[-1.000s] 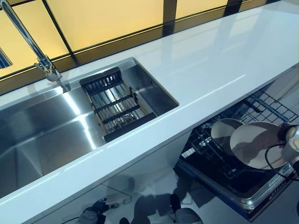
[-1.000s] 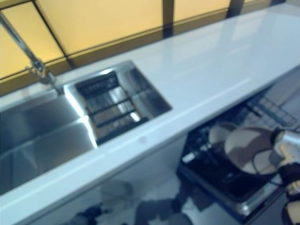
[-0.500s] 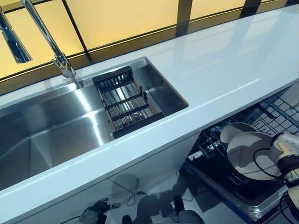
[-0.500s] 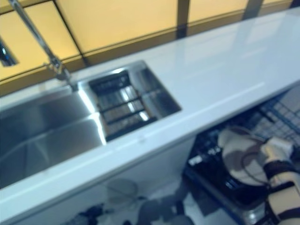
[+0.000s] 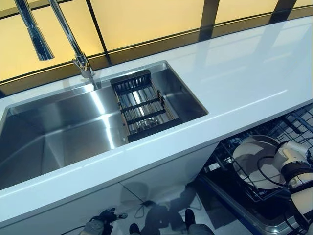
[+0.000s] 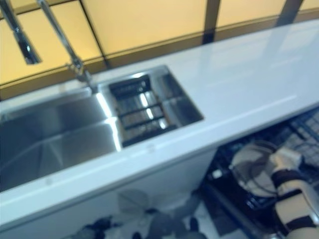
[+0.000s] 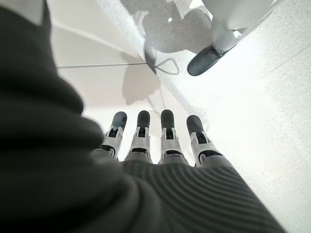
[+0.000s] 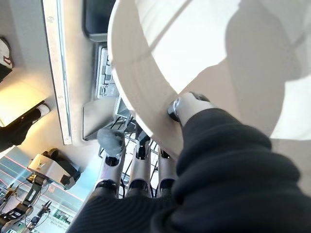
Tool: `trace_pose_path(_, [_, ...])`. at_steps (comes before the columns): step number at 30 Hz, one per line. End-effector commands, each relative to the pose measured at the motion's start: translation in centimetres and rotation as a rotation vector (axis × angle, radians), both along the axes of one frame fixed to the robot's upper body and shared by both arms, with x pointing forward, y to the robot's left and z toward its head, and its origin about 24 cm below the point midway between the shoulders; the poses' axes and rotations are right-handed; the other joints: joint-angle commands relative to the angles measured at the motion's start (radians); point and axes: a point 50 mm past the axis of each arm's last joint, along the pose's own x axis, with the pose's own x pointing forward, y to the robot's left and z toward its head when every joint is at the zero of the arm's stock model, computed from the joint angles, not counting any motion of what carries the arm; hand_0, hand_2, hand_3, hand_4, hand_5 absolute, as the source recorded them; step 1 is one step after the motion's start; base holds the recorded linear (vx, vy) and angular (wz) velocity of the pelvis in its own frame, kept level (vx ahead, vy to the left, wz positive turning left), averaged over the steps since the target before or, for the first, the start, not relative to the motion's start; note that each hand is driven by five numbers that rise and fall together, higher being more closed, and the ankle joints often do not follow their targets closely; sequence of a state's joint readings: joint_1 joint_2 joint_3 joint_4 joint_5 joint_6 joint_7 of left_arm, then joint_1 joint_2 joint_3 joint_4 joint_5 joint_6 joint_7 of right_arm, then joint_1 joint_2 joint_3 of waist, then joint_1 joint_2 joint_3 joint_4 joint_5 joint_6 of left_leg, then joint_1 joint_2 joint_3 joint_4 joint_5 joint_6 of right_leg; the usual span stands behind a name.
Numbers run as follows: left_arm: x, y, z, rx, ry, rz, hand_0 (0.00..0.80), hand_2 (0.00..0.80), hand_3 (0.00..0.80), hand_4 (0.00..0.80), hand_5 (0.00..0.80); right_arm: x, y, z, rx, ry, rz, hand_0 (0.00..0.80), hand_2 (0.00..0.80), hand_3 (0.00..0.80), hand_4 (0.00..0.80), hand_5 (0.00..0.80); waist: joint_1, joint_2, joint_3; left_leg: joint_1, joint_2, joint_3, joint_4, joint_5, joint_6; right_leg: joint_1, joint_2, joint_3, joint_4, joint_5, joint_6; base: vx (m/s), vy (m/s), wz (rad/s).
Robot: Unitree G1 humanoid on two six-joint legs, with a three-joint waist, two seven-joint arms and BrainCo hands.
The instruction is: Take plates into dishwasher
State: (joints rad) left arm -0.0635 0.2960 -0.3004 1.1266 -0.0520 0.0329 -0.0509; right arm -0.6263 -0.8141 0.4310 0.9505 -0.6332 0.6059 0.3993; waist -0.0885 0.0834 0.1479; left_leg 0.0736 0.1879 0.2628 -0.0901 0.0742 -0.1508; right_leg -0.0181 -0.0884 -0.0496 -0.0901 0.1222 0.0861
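On the left, the sink [image 5: 63, 132] and its drain basket [image 5: 142, 105] hold no plates, and the white desk [image 5: 234, 73] is bare. The left robot hand [image 7: 160, 141] hangs released above the floor. On the right, the right robot hand [image 8: 189, 109] pinches a plate [image 5: 254, 161] over the dishwasher rack [image 5: 288, 127]; it looks not yet slotted, so seating and letting go remain.

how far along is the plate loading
Nearly there for this plate. The right hand pinches a white plate, thumb on its face and fingers behind, low over the dishwasher rack; whether it is seated is unclear. Left: release it. The left hand hangs open above the floor. The sink shows no plates.
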Motion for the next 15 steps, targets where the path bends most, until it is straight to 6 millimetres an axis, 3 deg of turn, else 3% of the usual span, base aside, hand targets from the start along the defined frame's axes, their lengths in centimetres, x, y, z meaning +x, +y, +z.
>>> trace_pose_path(1, [2.4, 1.7, 1.2, 0.086, -0.03, -0.102, 0.0, 0.0, 0.0, 0.0, 0.0, 2.3, 1.4, 1.2, -0.015, -0.023, 0.043, 0.8, 0.8, 0.8, 0.8, 0.8, 0.022, -0.071, -0.008, 0.046, 0.007, -0.052, 0.003, -0.065, 0.009, -0.023, -0.08, 0.002, 0.003, -0.024, 0.075, 0.0, 0.0, 0.0])
trace_pose_path(12, [2.3, 1.6, 1.1, 0.09, -0.024, -0.109, 0.0, 0.0, 0.0, 0.0, 0.0, 2.2, 2.8, -0.7, 0.06, 0.054, 0.056, 0.8, 0.8, 0.8, 0.8, 0.8, 0.028, -0.073, -0.008, 0.045, 0.007, -0.059, 0.003, -0.063, 0.009, -0.017, -0.081, 0.002, 0.003, -0.027, 0.074, 0.002, 0.0, 0.01])
trace_pose_path(13, [2.3, 1.6, 1.1, 0.091, -0.023, -0.11, 0.0, 0.0, 0.0, 0.0, 0.0, 2.1, 2.8, -0.8, 0.061, 0.058, 0.055, 0.765, 0.765, 0.765, 0.765, 0.765, 0.028, -0.073, -0.008, 0.045, 0.008, -0.06, 0.003, -0.063, 0.009, -0.017, -0.08, 0.002, 0.003, -0.027, 0.074, 0.009, -0.003, 0.03])
trace_pose_path(15, [2.4, 1.6, 1.1, 0.094, -0.023, -0.113, 0.0, 0.0, 0.0, 0.0, 0.0, 2.0, 2.8, -0.9, 0.062, 0.057, 0.044, 0.144, 0.144, 0.144, 0.144, 0.144, 0.03, -0.075, -0.007, 0.045, 0.008, -0.061, 0.003, -0.063, 0.01, -0.015, -0.08, 0.003, 0.003, -0.026, 0.074, 0.0, 0.0, 0.0])
